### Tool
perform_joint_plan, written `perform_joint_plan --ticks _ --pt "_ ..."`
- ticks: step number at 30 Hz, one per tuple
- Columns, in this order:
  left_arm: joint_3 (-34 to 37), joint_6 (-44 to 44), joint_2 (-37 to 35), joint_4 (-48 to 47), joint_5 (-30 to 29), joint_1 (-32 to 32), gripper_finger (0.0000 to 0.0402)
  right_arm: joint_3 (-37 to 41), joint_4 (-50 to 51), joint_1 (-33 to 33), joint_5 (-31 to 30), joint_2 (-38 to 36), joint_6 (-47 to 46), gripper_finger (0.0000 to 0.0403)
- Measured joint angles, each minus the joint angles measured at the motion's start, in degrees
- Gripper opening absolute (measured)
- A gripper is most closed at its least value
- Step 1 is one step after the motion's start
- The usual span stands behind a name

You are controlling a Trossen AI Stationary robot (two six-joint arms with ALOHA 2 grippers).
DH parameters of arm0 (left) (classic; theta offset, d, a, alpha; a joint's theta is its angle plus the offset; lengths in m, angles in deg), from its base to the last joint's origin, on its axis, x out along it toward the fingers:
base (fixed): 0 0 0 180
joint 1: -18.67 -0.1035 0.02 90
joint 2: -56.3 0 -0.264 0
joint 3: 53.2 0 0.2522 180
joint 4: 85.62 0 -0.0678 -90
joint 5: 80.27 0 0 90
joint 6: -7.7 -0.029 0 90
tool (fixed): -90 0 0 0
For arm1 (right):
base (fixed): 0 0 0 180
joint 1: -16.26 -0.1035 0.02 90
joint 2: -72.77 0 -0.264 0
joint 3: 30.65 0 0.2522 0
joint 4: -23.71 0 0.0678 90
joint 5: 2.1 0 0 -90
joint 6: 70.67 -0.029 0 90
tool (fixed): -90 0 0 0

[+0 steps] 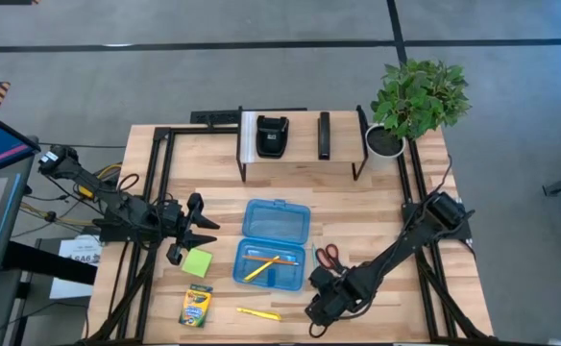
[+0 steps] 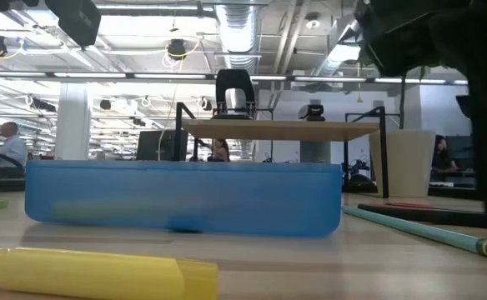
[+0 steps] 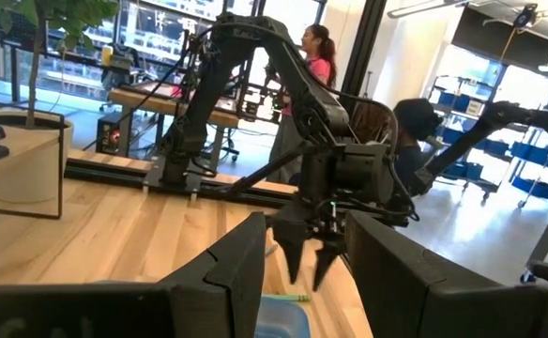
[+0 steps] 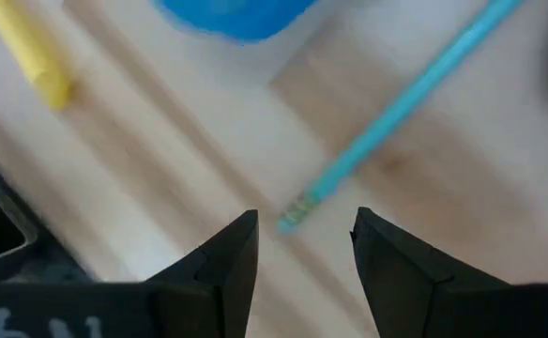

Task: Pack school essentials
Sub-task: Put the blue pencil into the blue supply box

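The open blue case point(image 1: 276, 234) lies mid-table with yellow and orange pencils point(image 1: 261, 262) inside. The teal pen point(image 4: 401, 99) lies flat on the table near the case's right side. My right gripper point(image 4: 304, 230) is open and points down, its fingers standing on either side of the pen's end without touching. My left gripper point(image 1: 207, 231) is open, raised left of the case and just beyond the green sticky-note pad point(image 1: 197, 262). The red-handled scissors point(image 1: 329, 256), the crayon box point(image 1: 196, 306) and the yellow highlighter point(image 1: 258, 313) lie flat on the table.
A black rack point(image 1: 300, 144) with black devices stands along the far edge, and a potted plant point(image 1: 415, 101) is at the far right corner. Black frame rails point(image 1: 160, 173) run along both sides. People sit in the room beyond the table.
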Motion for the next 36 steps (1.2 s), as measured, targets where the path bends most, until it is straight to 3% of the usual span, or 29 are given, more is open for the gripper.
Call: perform_joint_plan --ticks 17,36 --pt "0.0 -0.1 0.0 -0.2 -0.3 0.0 0.0138 -0.1 1.4 0.6 0.6 2.4 -1.4 0.0189" --pt "0.0 0.0 0.0 -0.3 -0.3 0.0 0.0138 -0.1 6.8 2.1 2.6 2.4 0.4 0.0137"
